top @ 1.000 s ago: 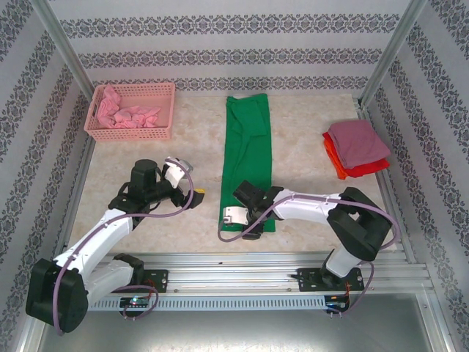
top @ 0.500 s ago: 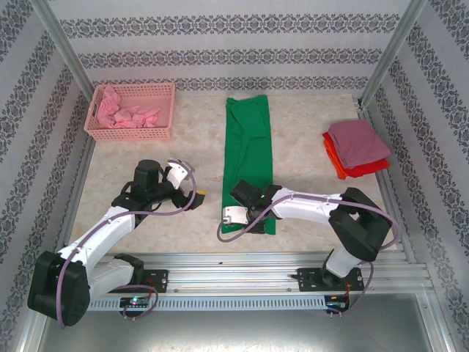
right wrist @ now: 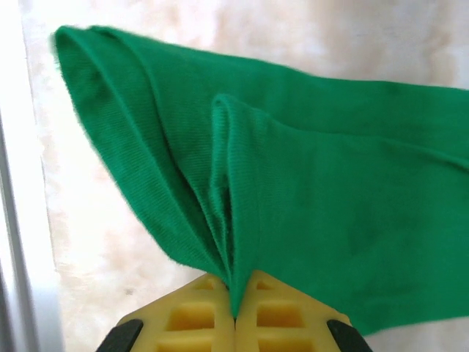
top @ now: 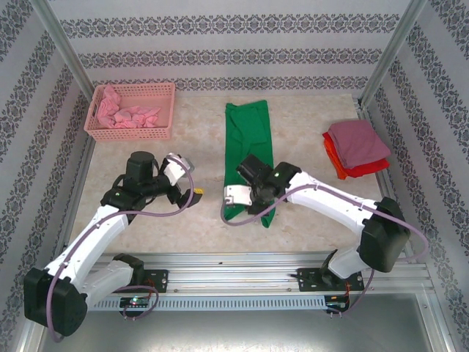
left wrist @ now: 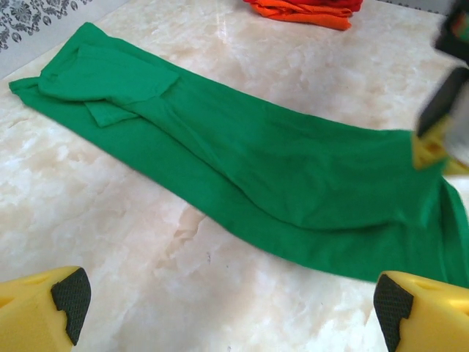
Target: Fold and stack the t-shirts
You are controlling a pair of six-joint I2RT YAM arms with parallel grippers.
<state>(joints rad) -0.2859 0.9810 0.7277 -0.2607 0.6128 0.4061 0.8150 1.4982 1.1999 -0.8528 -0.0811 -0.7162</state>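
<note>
Right gripper [right wrist: 234,299] is pinched shut on the near end of the green t-shirt [top: 248,139], a long folded strip lying mid-table. Left gripper [left wrist: 229,299] hangs wide open just left of that end, not touching it.

You have a pink lattice basket [top: 129,133] at the table's [top: 315,125] far-left corner (pale, marble-patterned top). Patterned wall panels [top: 220,44] enclose the table's far side and flanks. A metal rail [top: 234,265] runs along its near edge.
</note>
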